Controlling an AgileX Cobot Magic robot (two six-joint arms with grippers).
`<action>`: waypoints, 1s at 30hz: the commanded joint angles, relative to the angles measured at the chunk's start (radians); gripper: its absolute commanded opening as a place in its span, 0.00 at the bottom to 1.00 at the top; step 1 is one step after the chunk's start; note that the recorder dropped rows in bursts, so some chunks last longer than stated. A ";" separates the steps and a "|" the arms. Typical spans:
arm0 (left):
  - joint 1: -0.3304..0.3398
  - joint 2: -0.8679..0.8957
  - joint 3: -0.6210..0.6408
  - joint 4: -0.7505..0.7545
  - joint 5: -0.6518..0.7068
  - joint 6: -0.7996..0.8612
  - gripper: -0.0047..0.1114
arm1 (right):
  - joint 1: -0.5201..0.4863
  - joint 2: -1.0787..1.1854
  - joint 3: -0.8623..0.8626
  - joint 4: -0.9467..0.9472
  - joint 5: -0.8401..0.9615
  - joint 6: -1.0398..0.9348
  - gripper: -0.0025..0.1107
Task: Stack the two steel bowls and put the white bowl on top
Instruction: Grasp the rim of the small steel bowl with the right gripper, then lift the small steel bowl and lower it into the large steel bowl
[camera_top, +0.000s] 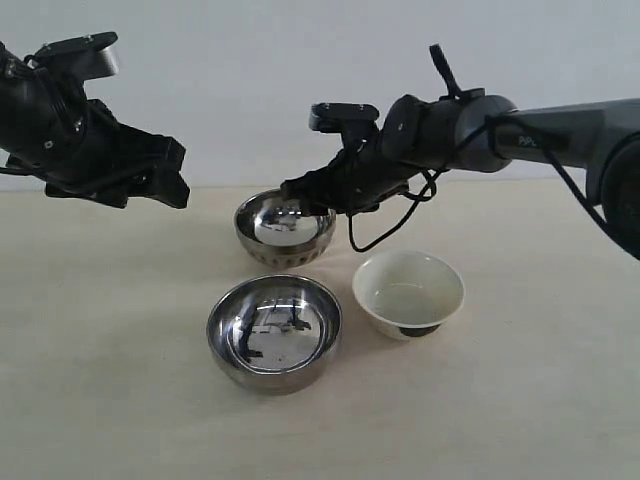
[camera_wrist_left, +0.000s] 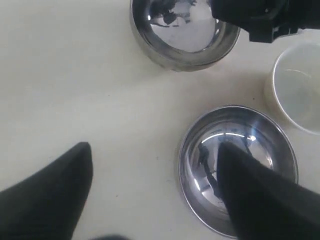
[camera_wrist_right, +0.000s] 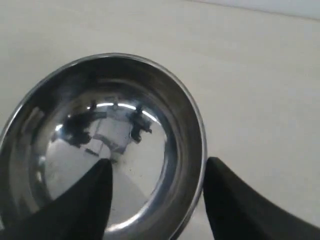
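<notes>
Straddling steel bowl (camera_wrist_right: 115, 125) rim: right gripper (camera_wrist_right: 159, 165)

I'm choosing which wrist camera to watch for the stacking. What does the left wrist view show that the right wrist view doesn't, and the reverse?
Only the left wrist view: the wider steel bowl, part of the white bowl, the open left gripper above the table, and the right arm over the smaller steel bowl.
Only the right wrist view: the open right gripper, its fingers on either side of that bowl's rim, not closed on it.
Both: the smaller steel bowl and the pale table.
</notes>
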 joint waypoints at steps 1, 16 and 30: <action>0.004 -0.008 0.003 -0.004 -0.009 0.011 0.61 | 0.001 0.022 -0.006 -0.002 -0.010 0.003 0.45; 0.004 -0.008 0.003 -0.004 -0.012 0.011 0.61 | 0.001 0.048 -0.006 -0.011 -0.015 -0.032 0.10; 0.004 -0.008 0.003 0.012 -0.032 0.011 0.61 | -0.022 -0.075 -0.038 -0.008 0.073 0.005 0.02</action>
